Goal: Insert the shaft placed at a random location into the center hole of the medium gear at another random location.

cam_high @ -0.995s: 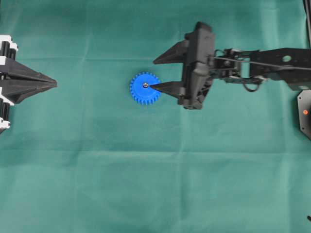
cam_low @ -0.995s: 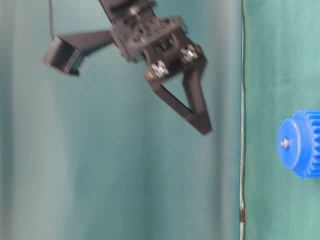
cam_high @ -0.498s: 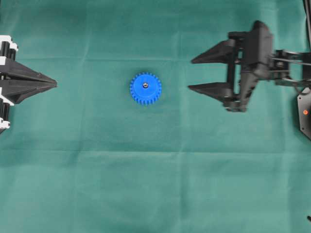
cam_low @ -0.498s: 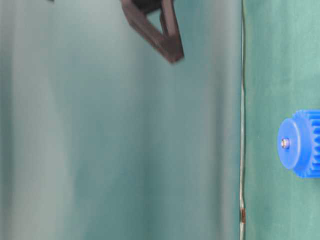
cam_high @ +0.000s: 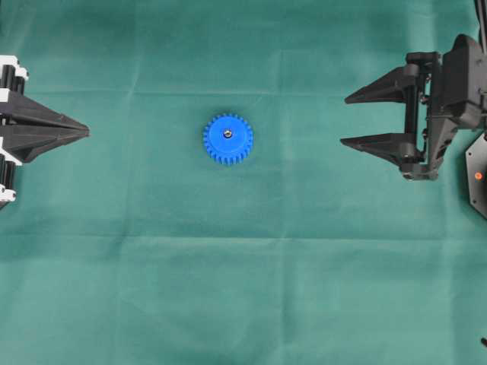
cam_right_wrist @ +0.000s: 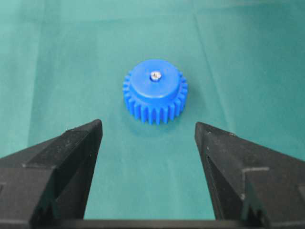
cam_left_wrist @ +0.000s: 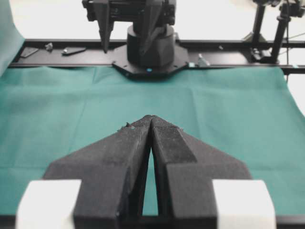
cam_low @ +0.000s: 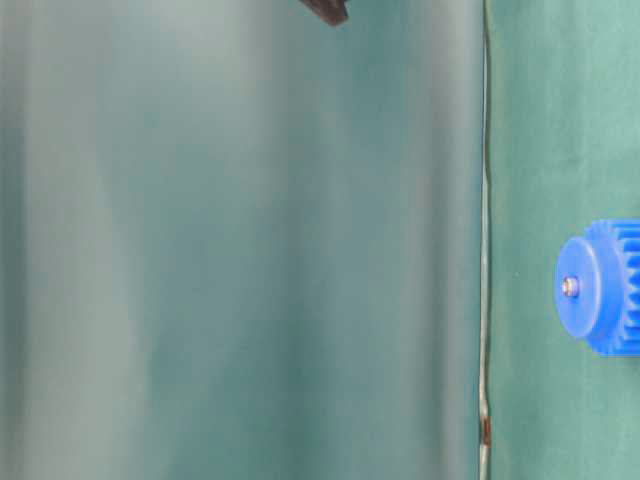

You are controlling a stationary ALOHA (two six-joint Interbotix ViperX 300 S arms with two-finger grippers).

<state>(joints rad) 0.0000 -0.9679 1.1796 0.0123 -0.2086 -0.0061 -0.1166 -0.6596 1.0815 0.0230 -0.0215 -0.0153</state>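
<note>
Looking down from overhead, I've got the medium gear [cam_high: 228, 138] lying flat on the green cloth [cam_high: 243, 289], a bit left of centre, well apart from both arms. That shiny dot in its hub is the shaft [cam_high: 227, 133], seen end-on, sitting in the center hole [cam_right_wrist: 156, 76]; I can't see the hole itself, because the pin's tip fills it. How deep the shaft goes I cannot tell from any view.

Right gripper [cam_high: 346, 120] sits at the right edge of the overhead view, jaws spread wide with nothing between them, tips pointing toward the gear. Its arm is cut off by the frame edge. From the right wrist camera both fingers [cam_right_wrist: 71, 157] fill the bottom corners, blurred and cropped, with the gear framed in the gap beyond them.

Left gripper [cam_high: 85, 132] is at the far left edge, fingers pressed together to a single point, holding nothing. The left wrist view confirms it: tips meet, with only a thin slit lower down.

Table-level view is turned sideways and mostly soft backdrop. The gear is clipped by the right border there, and only a dark sliver of a finger pokes in at the top edge.
</note>
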